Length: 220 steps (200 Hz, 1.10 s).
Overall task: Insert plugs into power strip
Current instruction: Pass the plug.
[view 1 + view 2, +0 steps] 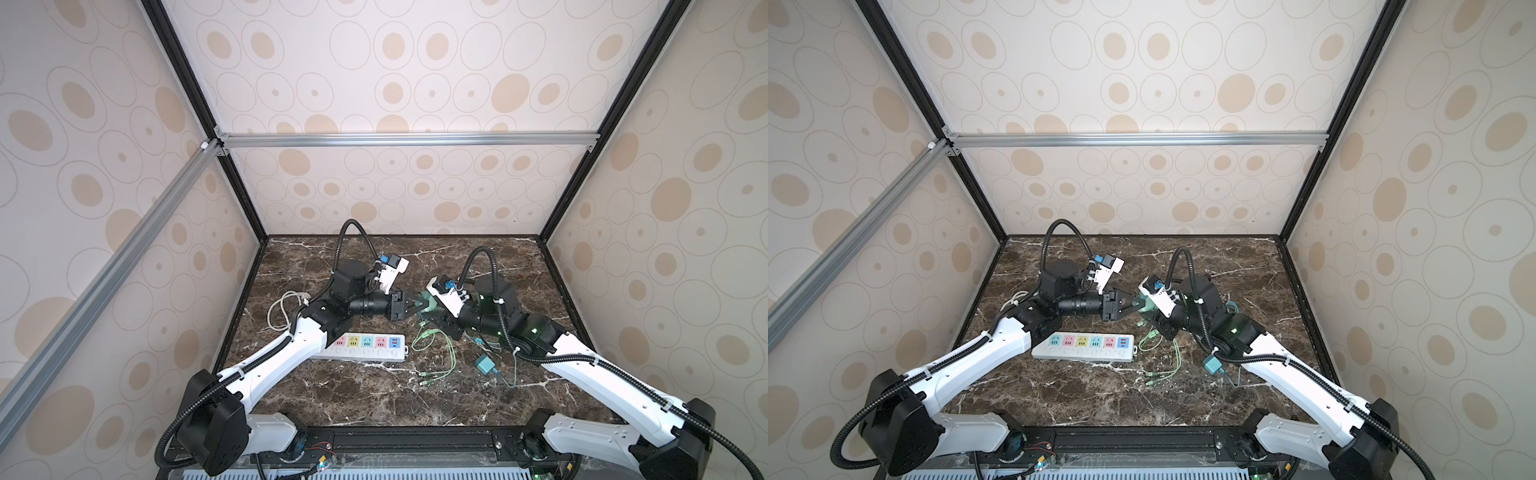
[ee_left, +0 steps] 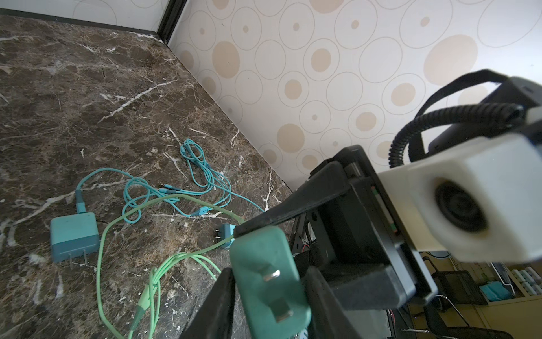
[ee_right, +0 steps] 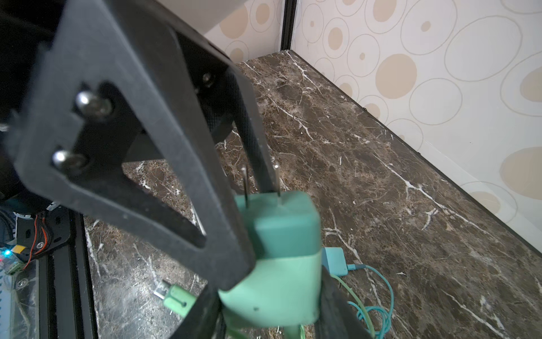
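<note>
The mint green plug (image 1: 428, 302) (image 1: 1147, 305) hangs above the table's middle, between both grippers. My right gripper (image 3: 268, 293) (image 1: 435, 311) is shut on its lower body (image 3: 281, 232), prongs pointing away from it. My left gripper (image 2: 271, 274) (image 1: 419, 306) has come in from the other side. Its fingers (image 2: 225, 296) press both flanks of the pronged end (image 2: 264, 255). The white power strip (image 1: 361, 354) (image 1: 1084, 353) lies in front of the left arm, every pastel socket that shows empty. One teal plug (image 1: 484, 365) (image 2: 73, 234) lies on the marble to the right, a second (image 2: 227, 232) beside the right arm.
The mint plug's green cable (image 1: 436, 353) trails down in loops right of the strip. Teal cables (image 2: 199, 170) are tangled near the right arm's wrist. A white cord coil (image 1: 282, 309) lies behind the left arm. Walls close in the table on three sides.
</note>
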{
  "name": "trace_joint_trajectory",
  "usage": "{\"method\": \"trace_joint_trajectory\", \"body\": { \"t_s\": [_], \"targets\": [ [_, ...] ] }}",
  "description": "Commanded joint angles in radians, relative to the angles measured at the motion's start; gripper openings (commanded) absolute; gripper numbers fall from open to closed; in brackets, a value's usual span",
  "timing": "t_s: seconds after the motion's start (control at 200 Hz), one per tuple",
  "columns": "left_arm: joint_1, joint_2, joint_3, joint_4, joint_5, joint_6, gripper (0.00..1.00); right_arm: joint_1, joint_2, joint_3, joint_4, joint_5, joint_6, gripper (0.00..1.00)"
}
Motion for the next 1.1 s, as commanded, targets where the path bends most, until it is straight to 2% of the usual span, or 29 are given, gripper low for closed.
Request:
{"method": "trace_joint_trajectory", "body": {
  "t_s": [0.0,0.385,0.53,0.69,0.81,0.97,1.095],
  "targets": [
    [-0.010,0.010,0.046,0.005,0.011,0.011,0.37,0.011,-0.022,0.001,0.002,-0.003,-0.023,0.31],
    [-0.013,0.018,0.045,0.031,0.026,-0.009,0.27,0.013,-0.023,-0.001,0.003,-0.002,-0.030,0.32],
    [-0.012,0.012,0.033,0.055,0.030,-0.022,0.20,0.013,-0.025,-0.005,0.005,0.000,-0.030,0.33],
    [-0.011,0.010,0.023,0.091,0.030,-0.040,0.08,0.013,-0.031,-0.011,0.011,-0.006,-0.013,0.37],
    [-0.012,0.008,0.019,0.122,0.033,-0.055,0.03,0.013,-0.041,-0.025,0.017,-0.005,-0.004,0.39],
    [-0.011,0.012,0.013,0.174,0.056,-0.085,0.00,0.013,-0.051,-0.032,0.011,-0.003,-0.001,0.43],
    [-0.013,0.010,0.004,0.224,0.074,-0.109,0.00,0.013,-0.059,-0.031,0.013,0.001,-0.002,0.52]
  ]
}}
